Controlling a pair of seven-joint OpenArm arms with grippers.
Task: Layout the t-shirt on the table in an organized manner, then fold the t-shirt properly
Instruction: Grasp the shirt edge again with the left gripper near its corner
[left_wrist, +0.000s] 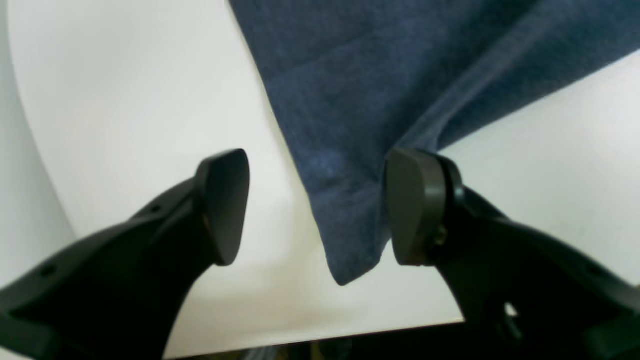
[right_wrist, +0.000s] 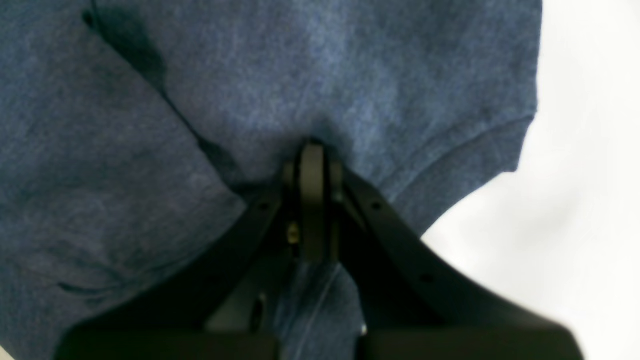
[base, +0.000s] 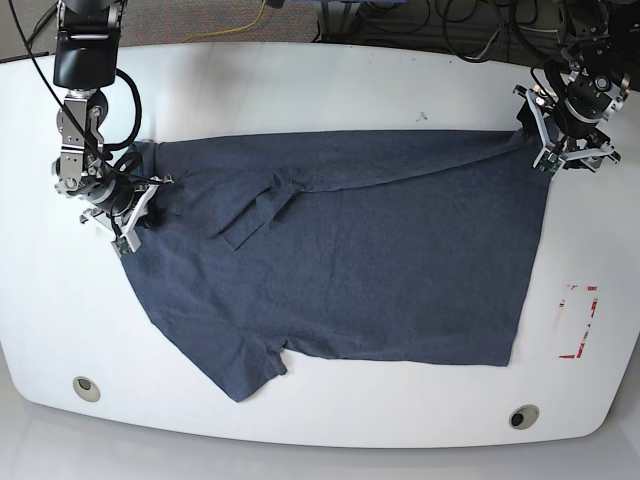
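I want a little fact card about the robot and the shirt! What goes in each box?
Shirt: dark blue t-shirt spread on the white table, plain side up, one sleeve folded over near the collar end.
Left gripper: open, a shirt corner between its fingers.
Right gripper: shut on the shirt's fabric near a sleeve.
Also on table: red tape rectangle, two round holes.
Folding: not yet started.

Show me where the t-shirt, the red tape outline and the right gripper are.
t-shirt (base: 380, 260): base view, middle of the plain body panel.
red tape outline (base: 578, 320): base view, its right-hand strip.
right gripper (right_wrist: 312, 150): right wrist view, tips of the closed fingers pinching shirt fabric.
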